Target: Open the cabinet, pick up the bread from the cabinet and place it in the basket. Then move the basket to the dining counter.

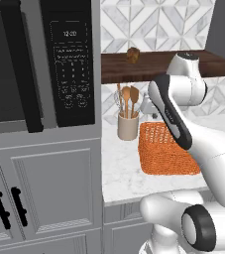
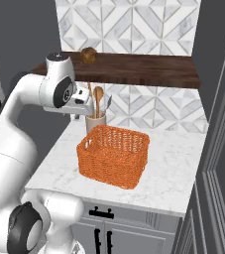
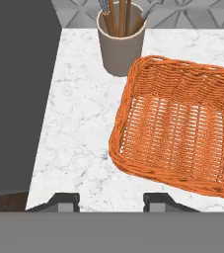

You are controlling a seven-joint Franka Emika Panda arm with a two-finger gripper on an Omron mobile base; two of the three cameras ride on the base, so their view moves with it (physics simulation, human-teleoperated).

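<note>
Bread (image 1: 132, 54): out of sight in the closed cabinet

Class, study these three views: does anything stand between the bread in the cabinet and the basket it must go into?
The closed cabinet door blocks it. The bread is out of sight in the cabinet; the basket is open-topped, with the utensil crock behind it.
</note>
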